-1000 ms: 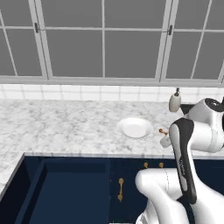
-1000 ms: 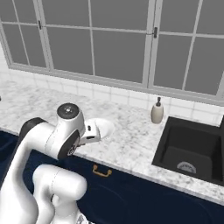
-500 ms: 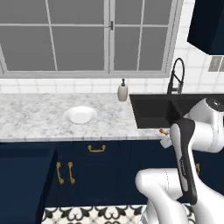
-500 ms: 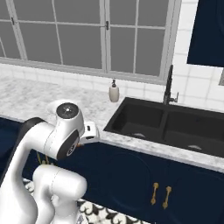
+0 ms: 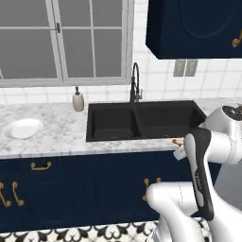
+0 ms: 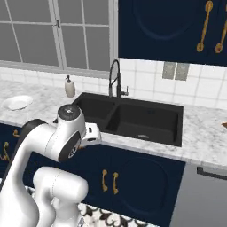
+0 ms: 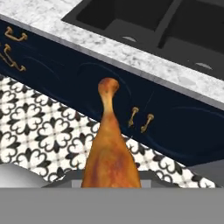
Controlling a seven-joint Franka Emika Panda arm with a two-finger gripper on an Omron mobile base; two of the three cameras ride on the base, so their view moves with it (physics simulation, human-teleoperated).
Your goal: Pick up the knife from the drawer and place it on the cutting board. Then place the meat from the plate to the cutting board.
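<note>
The meat (image 7: 111, 157), an orange-brown drumstick, points its thin bone end away from the hand, over the navy cabinet fronts and the patterned floor. My gripper (image 5: 179, 150) is shut on its thick end and hangs in front of the counter edge by the sink; the bone tip (image 5: 177, 142) pokes out beside the hand. The white plate (image 5: 22, 128) lies bare on the marble counter far to the left, also seen as the plate (image 6: 17, 103). A brown corner (image 6: 225, 125) at the right edge may be the cutting board. The knife and the drawer are out of view.
A black double sink (image 5: 142, 120) with a dark faucet (image 5: 135, 85) is set in the marble counter (image 5: 52, 137). A soap dispenser (image 5: 78, 100) stands left of it. Navy cabinet doors with gold handles (image 7: 141, 119) run below, above a patterned tile floor (image 7: 39, 131).
The whole picture has slid left as the base drove to the right: the plate went from centre to far left and the sink came into view. The meat stays in the gripper.
</note>
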